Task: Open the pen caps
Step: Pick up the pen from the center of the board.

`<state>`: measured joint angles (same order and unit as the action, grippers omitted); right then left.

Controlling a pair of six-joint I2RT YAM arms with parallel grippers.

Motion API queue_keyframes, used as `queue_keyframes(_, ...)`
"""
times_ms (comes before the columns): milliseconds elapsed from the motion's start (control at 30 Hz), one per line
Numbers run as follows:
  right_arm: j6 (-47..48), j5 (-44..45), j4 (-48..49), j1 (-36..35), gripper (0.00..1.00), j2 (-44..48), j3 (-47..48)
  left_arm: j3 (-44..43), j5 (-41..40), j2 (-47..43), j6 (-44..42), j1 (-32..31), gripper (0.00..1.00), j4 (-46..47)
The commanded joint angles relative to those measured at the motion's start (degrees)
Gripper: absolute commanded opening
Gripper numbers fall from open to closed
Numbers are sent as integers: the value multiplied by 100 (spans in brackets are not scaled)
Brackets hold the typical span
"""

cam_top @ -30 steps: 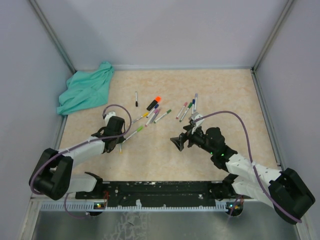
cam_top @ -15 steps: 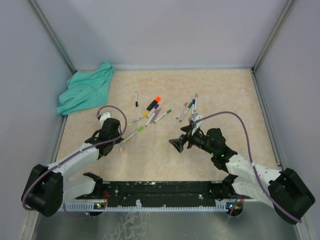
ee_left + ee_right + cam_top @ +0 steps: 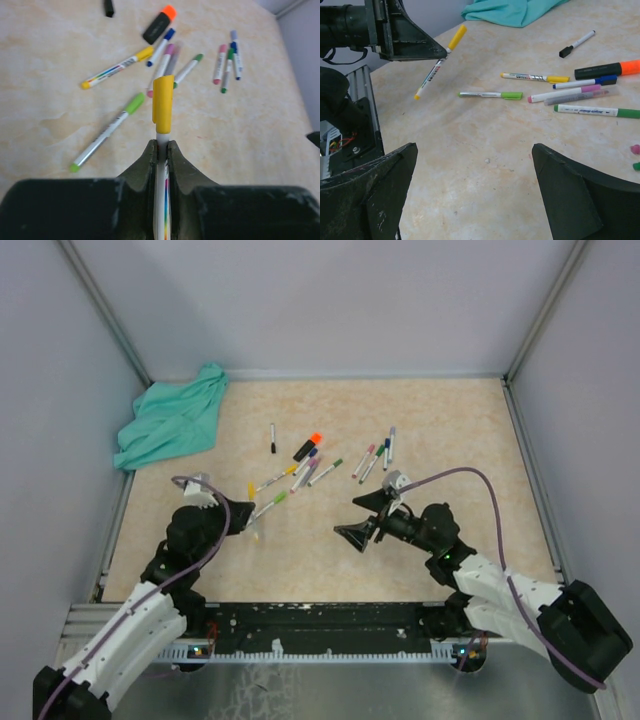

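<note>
Left gripper (image 3: 160, 148), one: nearly closed, pinching the barrel of one pen (image 3: 161, 200) and holding it clear of the table (image 3: 450, 420). The yellow cap (image 3: 163, 104), one, is seated on that pen and juts just past the fingertips, apparently left exposed so it can be gripped and pulled off. Right gripper (image 3: 360, 518), one: jaws spread wide with nothing between them, well apart from the left gripper and turned towards the yellow cap, judged ready for the pull. Loose pens lie flat on the table where neither gripper touches them, and all their caps (image 3: 134, 103) look seated. Nearest ahead of the left fingertips, slightly left: lime pen (image 3: 107, 131), one. Beyond it: yellow pen (image 3: 117, 66), one. Straight ahead, fanned side by side: blue pen (image 3: 161, 40), pink pen (image 3: 161, 67), grey pen (image 3: 174, 57) and green pen (image 3: 187, 69), one of each. Farther ahead: highlighter (image 3: 159, 22) with an orange cap, one. Farthest ahead: black pen (image 3: 272, 437), one. Ahead and right of the left gripper, beyond the right gripper's jaws: cluster (image 3: 228, 67) of pink, green and blue pens, three certain and a fourth pale-capped one likely. Total is about thirteen pens, with none seen uncapped. Cloth (image 3: 170, 420), one: bunched far ahead and left of the left gripper, out of play.
</note>
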<state>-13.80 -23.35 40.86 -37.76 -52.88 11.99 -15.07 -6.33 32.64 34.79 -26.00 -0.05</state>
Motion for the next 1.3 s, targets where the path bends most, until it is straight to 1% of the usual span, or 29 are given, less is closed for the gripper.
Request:
queue_keyframes(0, -442, -438, 1256, -47, 98, -322, -103, 329, 1315, -429, 335, -23, 0, 935)
queue_keyframes(167, -804, -748, 1811, -51, 97, -731, -101, 597, 1792, -893, 711, -73, 0, 1601)
queue_keyframes(267, -949, -844, 1881, -72, 97, -832, -90, 669, 2026, -1062, 899, -117, 0, 1933)
queue_keyframes(367, -841, -832, 1737, -215, 96, -887, -47, 605, 2244, -1236, 931, -182, 0, 1925)
queue_keyframes(433, -792, -823, 1430, -294, 96, -806, 46, 520, 2345, -1456, 864, -207, 0, 1749)
queue_keyframes(500, -793, -820, 922, -359, 95, -535, 165, 409, 2387, -1776, 766, -220, 0, 1326)
queue_keyframes(633, -509, -357, -552, -635, 95, 531, 266, 269, 2472, -2333, 603, -221, 0, 743)
queue_keyframes(667, -507, -254, -772, -667, 95, 794, 210, 287, 2491, -2447, 600, -216, 0, 661)
queue_keyframes(767, -632, -168, -1140, -679, 95, 1430, -11, 447, 2542, -2663, 678, -213, 0, 640)
queue_keyframes(867, -638, -126, -1332, -680, 95, 1686, -131, 505, 2645, -2676, 650, -213, 0, 636)
queue_keyframes(967, -615, -133, -1216, -680, 95, 1611, -258, 487, 2759, -2690, 584, -214, 0, 571)
queue_keyframes(1167, -606, -258, -341, -689, 95, 1058, -697, 619, 2920, -2858, 596, -221, 0, 593)
queue_keyframes(1267, -616, -312, -149, -690, 95, 841, -725, 823, 2976, -2965, 669, -214, 0, 745)
